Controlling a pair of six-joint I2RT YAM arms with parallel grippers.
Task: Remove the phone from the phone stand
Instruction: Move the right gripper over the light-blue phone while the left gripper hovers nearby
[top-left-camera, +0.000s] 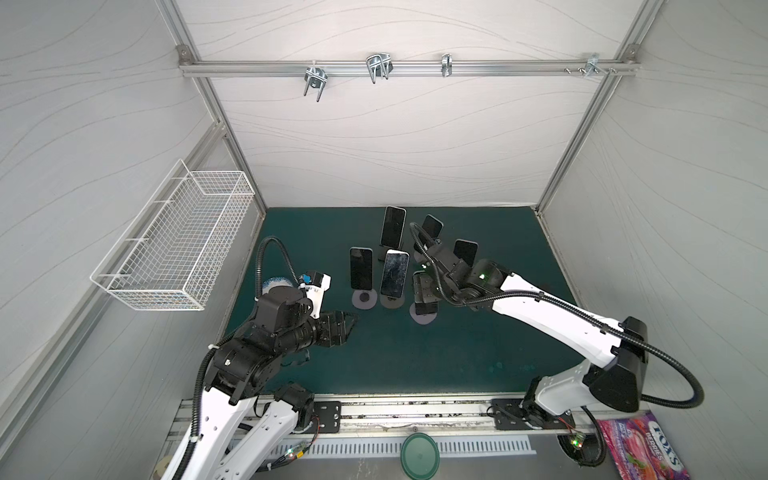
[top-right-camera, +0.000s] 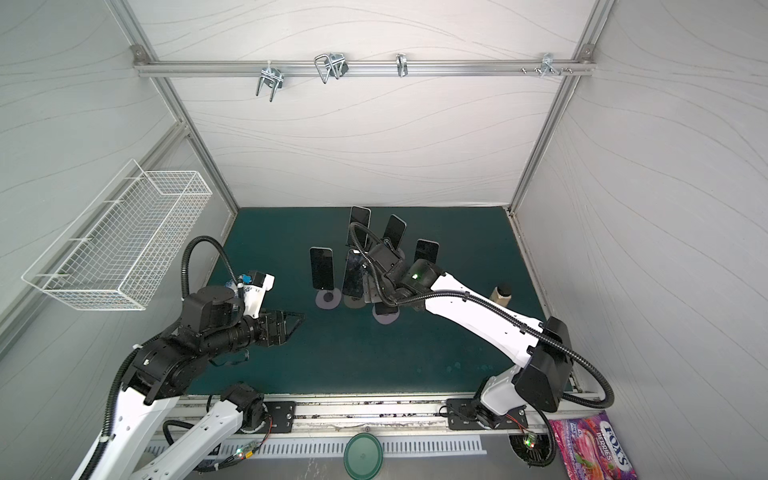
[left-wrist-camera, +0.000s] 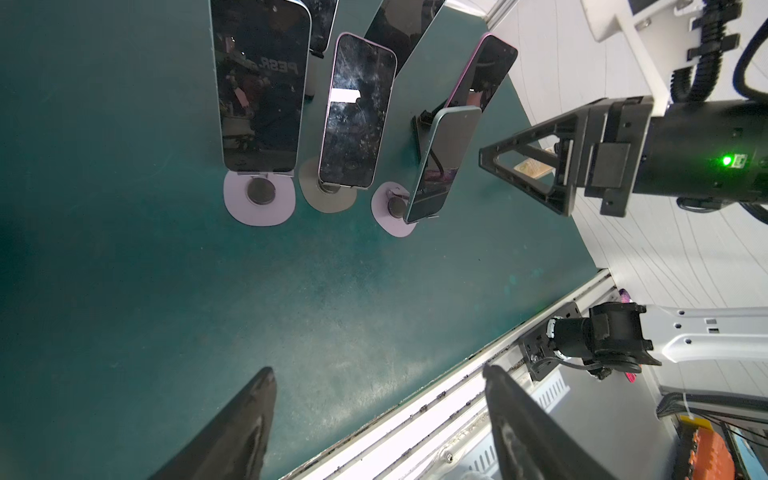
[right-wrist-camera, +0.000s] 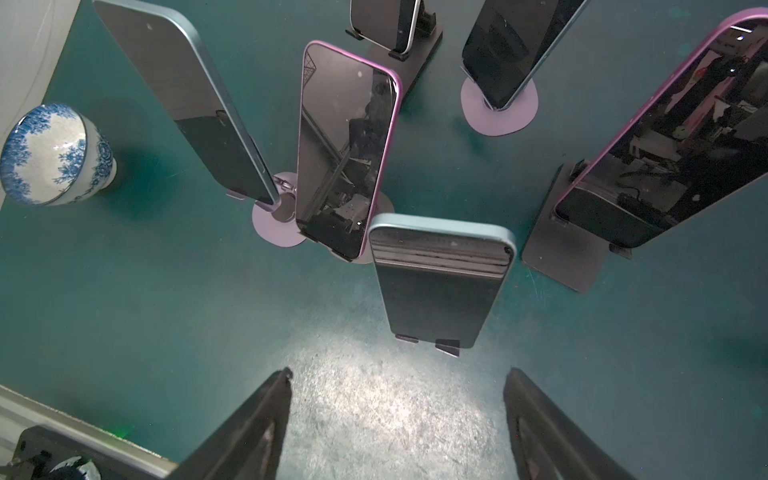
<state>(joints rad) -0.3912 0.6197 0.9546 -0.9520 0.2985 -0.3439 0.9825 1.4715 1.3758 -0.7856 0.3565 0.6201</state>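
Several phones stand on stands on the green mat. The front-right phone has a pale blue edge and leans on a lilac round phone stand; in both top views only its lower end shows under my right gripper. My right gripper hangs just above and in front of this phone, open and holding nothing. My left gripper is open over bare mat to the left of the phones, apart from all of them.
Other phones on stands crowd close behind and beside the front one. A blue-and-white bowl sits at the mat's left. A jar stands at the right. A wire basket hangs on the left wall.
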